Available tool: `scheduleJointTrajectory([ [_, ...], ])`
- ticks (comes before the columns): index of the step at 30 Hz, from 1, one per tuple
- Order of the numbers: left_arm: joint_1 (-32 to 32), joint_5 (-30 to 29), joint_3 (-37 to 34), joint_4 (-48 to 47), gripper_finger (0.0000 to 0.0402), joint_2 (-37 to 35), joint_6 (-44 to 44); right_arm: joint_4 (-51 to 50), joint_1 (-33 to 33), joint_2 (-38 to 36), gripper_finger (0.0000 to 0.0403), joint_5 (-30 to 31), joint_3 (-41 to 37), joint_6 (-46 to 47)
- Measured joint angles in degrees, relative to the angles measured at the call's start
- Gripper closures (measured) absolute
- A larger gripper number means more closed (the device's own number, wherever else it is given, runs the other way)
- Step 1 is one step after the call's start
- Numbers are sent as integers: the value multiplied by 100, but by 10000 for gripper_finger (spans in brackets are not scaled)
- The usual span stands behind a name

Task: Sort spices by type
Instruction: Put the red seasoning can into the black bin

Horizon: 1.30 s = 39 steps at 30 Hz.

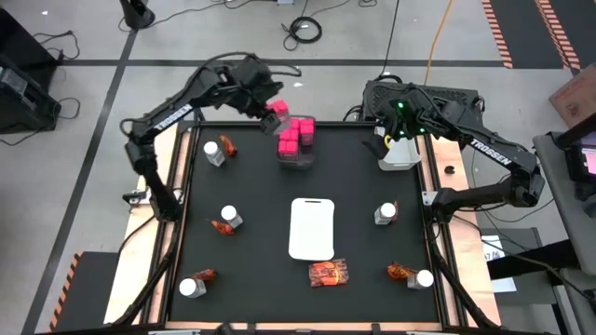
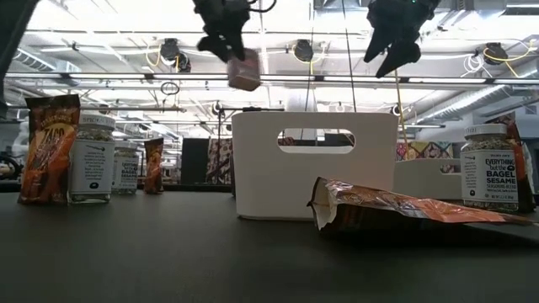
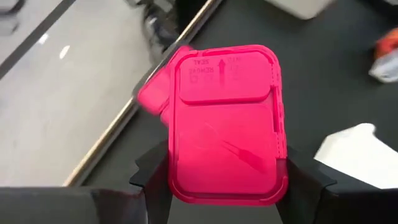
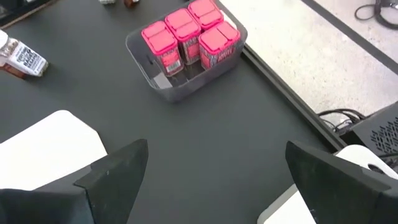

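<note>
L gripper (image 1: pixel 276 113) clamped on a pink box (image 1: pixel 277 111), held high off the worktop (image 1: pixel 251 177) near its far edge. Grey bin (image 1: pixel 296 156) w/ more pink boxes (image 1: pixel 296 135) sits just beside and below it, on the R gripper's side. R gripper (image 1: pixel 383 133) empty, fingers spread wide, also up by the far edge over a white bin (image 1: pixel 399 154). Open worktop between the grippers. Jars and packets lie spread down both sides of the worktop, with one packet by the white tray (image 1: pixel 312 228).
</note>
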Motion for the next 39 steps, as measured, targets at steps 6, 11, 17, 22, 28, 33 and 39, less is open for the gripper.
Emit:
scheduleJointTrajectory([
  [6,-15,-824,-1431,1174,188,-993,-1963,278,0,0,28,15,0,76],
  [11,-390,-1324,-2272,2326,188,-1235,-3482,542,0,2,28,24,0,378],
  [17,-958,-1676,-2553,3210,188,-830,-4512,621,0,68,28,29,0,305],
  [22,-1134,-1737,-2555,3568,188,-301,-5230,603,0,148,28,28,0,173],
  [28,-1161,-1808,-2559,3541,188,281,-6387,586,0,247,28,25,1,-37],
  [33,-1265,-1909,-2553,3540,188,667,-6569,573,0,260,28,27,2,-206],
  [39,-1276,-1984,-2553,3545,188,1007,-6851,470,0,260,28,26,2,-473],
])
